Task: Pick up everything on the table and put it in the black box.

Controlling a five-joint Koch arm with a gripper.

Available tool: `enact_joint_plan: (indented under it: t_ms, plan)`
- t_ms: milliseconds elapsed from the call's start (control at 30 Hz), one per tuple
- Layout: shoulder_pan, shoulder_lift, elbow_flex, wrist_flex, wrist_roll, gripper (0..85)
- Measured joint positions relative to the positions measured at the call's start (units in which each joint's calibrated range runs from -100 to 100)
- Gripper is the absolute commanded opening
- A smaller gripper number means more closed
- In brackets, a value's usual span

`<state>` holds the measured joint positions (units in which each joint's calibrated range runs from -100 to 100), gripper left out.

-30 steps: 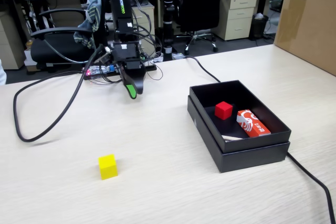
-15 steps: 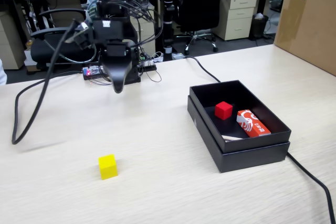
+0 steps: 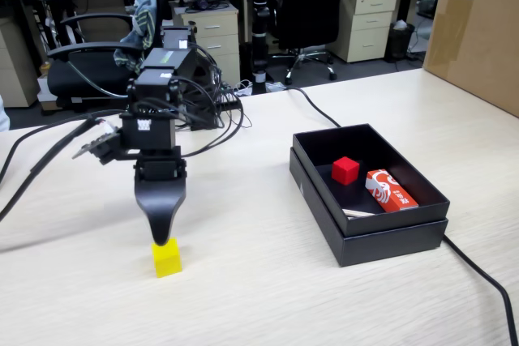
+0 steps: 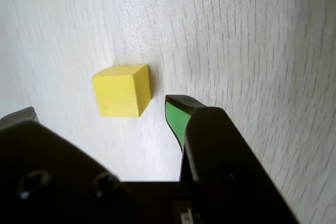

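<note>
Right now the gripper point(image 4: 100, 113) is standing open in the wrist view, its green-lined jaws spread wide with bare table showing between them, one tip at the left edge and the other just right of the yellow cube point(image 4: 122, 90). It is holding nothing; the cube is sitting on the pale wood table point(image 4: 252, 51) a little beyond the tips, apart from both pads, so the spread looks set to straddle the block before any squeeze. In the fixed view the gripper point(image 3: 163, 237) is pointing straight down with its tip just above the cube point(image 3: 167, 258), though from that side the jaws are lining up one behind the other and their gap is not showing. That vertical pose seems chosen so the fingers can drop around the cube's flat sides. Well to the right in the fixed view, the black box point(image 3: 389, 239) is lying open on the table, already holding a red cube point(image 3: 345, 170) and a red-and-white packet point(image 3: 391, 190), which suggests the yellow cube is the last loose piece. The arm's cables are trailing off to the left, clear of the route toward the box.
</note>
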<state>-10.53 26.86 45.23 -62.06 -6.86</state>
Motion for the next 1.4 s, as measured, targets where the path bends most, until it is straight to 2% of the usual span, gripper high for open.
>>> enact_joint_plan:
  t_ms: [200, 533, 567, 600, 900, 1200, 1333, 1400]
  plan:
    - [-0.05, 4.92, 4.47, 0.00, -0.59, 46.9]
    - [-0.05, 9.58, 5.84, 0.00, -2.34, 41.9]
    - [-0.05, 9.58, 5.93, 0.00, -2.44, 39.5]
    - [-0.05, 9.58, 5.84, 0.00, -2.54, 27.7]
    - [-0.10, 9.58, 5.84, 0.00, -3.22, 1.9]
    - [-0.15, 5.05, 0.73, -1.39, -3.22, 0.9]
    - [0.24, -8.93, -8.31, -2.17, -3.08, 0.9]
    - [1.90, -23.56, -14.88, -2.25, -2.54, 0.9]
